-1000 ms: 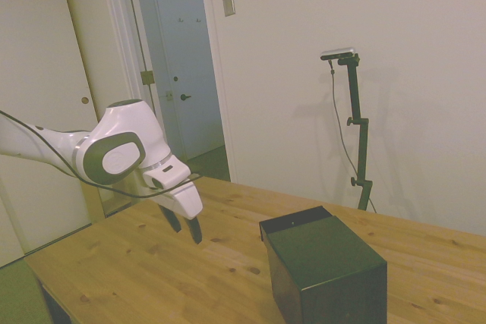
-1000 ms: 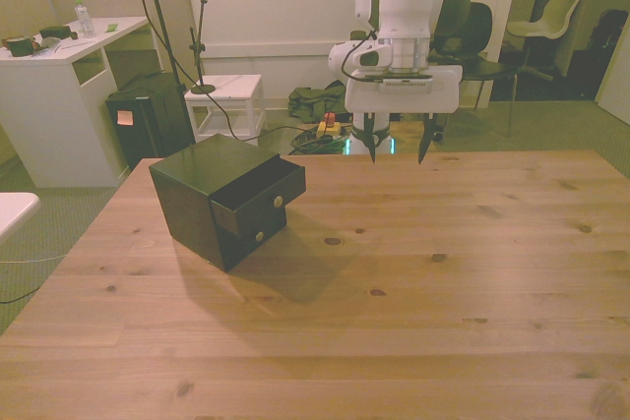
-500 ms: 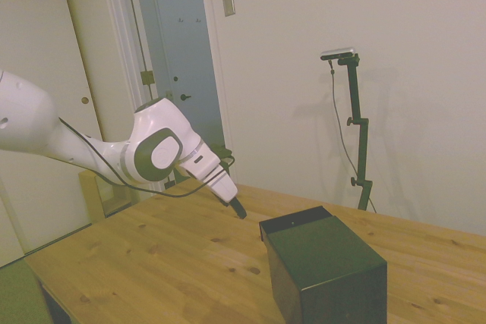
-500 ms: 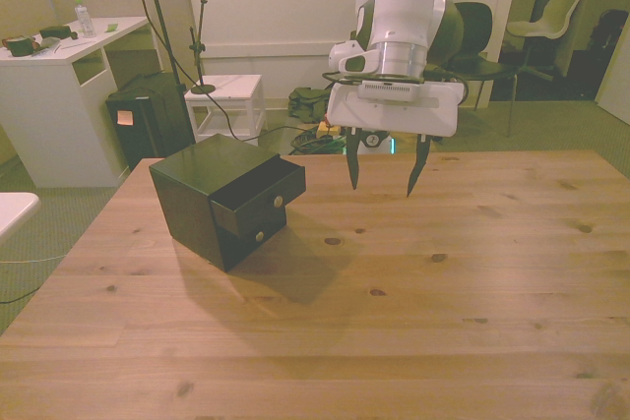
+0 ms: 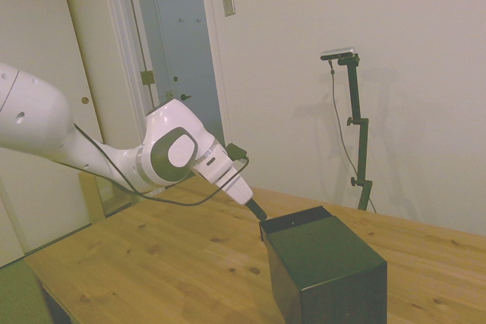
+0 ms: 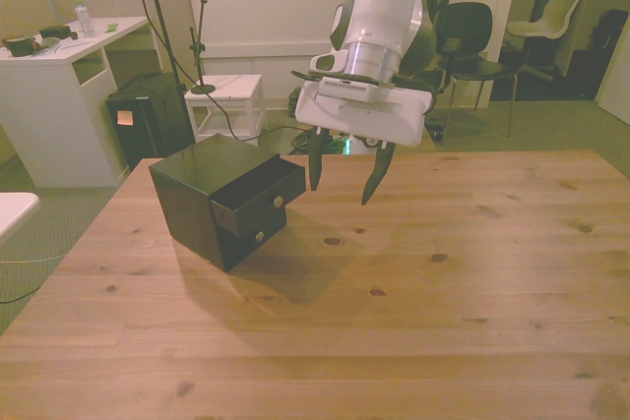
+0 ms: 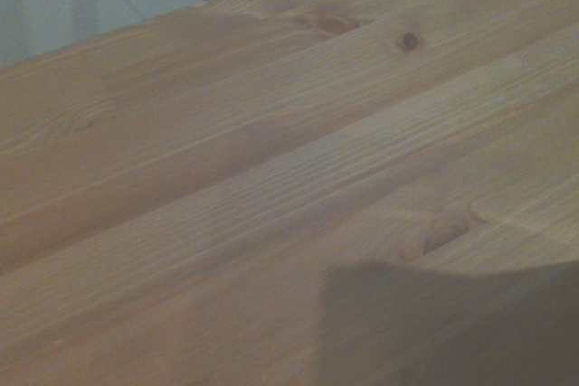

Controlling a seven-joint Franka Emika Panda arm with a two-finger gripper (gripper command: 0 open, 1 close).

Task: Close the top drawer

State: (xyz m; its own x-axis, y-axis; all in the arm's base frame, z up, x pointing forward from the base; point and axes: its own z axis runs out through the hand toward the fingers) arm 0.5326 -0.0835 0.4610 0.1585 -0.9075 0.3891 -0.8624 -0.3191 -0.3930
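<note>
One white arm comes in from the left of the side view, and its claw [image 5: 257,209] points down at the near top corner of a black cabinet [image 5: 326,271] low in the right half of the frame. The cabinet sits on a wooden table [image 5: 152,263]. From this side its top and sides show, with the open top drawer sticking out at the far end, and the claw's tips are too dark and small to tell apart.

Next, the front view. The cabinet [image 6: 192,194] sits in the left middle of the frame, turned a bit. The top drawer [image 6: 258,199] sticks out toward the front view's right — it is pulled out past the cabinet body. It has a small round knob [image 6: 278,202]. A lower drawer knob [image 6: 259,236] shows just under it. The claw [image 6: 343,177] hangs above the table [image 6: 443,322], just beside the drawer's far right corner. Its two dark fingers [image 6: 315,170] are spread wide with nothing between them, and they do not touch the drawer.

Last, the wrist view shows blurry wood planks of the table [image 7: 271,178], a grey area with a dark post past the table's edge at the top left — and a dark shadow low in the frame.
</note>
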